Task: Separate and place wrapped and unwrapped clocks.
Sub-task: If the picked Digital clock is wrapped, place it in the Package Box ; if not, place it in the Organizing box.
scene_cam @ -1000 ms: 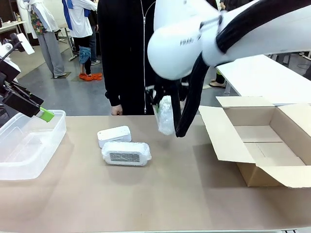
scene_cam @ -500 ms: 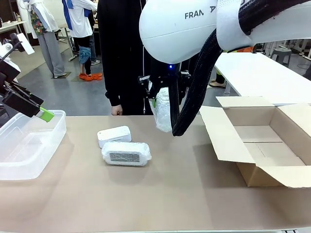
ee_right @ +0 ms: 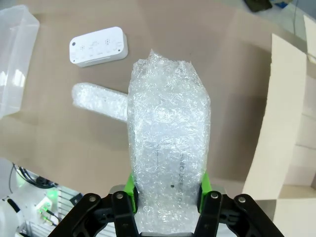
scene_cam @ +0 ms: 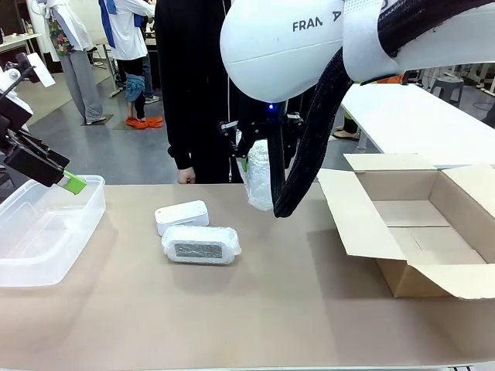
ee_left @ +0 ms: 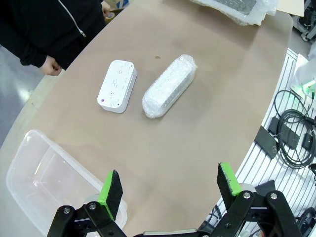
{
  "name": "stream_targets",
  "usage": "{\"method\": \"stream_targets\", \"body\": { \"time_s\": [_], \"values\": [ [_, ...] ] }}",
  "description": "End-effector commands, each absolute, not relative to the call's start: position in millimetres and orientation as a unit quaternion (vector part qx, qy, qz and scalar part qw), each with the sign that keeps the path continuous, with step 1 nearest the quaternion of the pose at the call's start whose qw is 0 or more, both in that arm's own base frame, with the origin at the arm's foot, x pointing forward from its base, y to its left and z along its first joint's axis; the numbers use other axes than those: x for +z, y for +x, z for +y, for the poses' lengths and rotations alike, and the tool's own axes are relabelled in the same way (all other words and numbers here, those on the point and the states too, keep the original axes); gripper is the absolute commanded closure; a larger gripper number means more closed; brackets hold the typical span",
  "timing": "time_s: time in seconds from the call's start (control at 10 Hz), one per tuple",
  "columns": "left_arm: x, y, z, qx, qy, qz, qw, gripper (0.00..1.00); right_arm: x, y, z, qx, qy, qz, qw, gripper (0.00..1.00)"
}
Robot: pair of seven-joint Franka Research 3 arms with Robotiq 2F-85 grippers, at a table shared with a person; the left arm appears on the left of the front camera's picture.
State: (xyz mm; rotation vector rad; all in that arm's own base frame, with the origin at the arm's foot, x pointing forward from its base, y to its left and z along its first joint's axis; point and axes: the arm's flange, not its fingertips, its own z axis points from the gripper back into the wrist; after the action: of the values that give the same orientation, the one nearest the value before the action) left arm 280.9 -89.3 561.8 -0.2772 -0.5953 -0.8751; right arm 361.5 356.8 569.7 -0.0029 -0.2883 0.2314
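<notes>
Brown table carries a clear bin at its left edge and an open cardboard box at its right. Our right gripper is clamped on one wrapped clock, which hangs upright above the far edge. It looks light, and the wrap is soft and slippery (best squeezed across the hard body). Our left gripper gapes empty. The other wrapped clock and the bare clock lie side by side, left of centre. The right wrist view shows both pads on the wrap; the front view shows the clock's height.

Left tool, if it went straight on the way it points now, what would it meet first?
Most likely the bare table. In its wrist view the open left tool points at tabletop between the clear tub and the lying wrapped clock; neither sits in line, though depth is unclear.
</notes>
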Motion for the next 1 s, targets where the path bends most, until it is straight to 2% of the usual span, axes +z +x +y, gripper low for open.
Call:
{"method": "stream_targets", "body": {
  "time_s": [0.0,0.7,0.8,0.9],
  "values": [
    [561,281,-89,-0.416,-0.138,-0.283,0.853,0.00,572,362,355,0.118,0.003,-0.143,0.983,0.84],
    [561,281,-89,-0.416,-0.138,-0.283,0.853,0.00,572,362,355,0.118,0.003,-0.143,0.983,0.84],
    [561,281,-89,-0.416,-0.138,-0.283,0.853,0.00,570,363,356,0.114,-0.002,-0.144,0.983,0.48],
    [561,281,-89,-0.416,-0.138,-0.283,0.853,0.00,594,368,323,0.084,-0.006,-0.169,0.982,0.48]
  ]
}}
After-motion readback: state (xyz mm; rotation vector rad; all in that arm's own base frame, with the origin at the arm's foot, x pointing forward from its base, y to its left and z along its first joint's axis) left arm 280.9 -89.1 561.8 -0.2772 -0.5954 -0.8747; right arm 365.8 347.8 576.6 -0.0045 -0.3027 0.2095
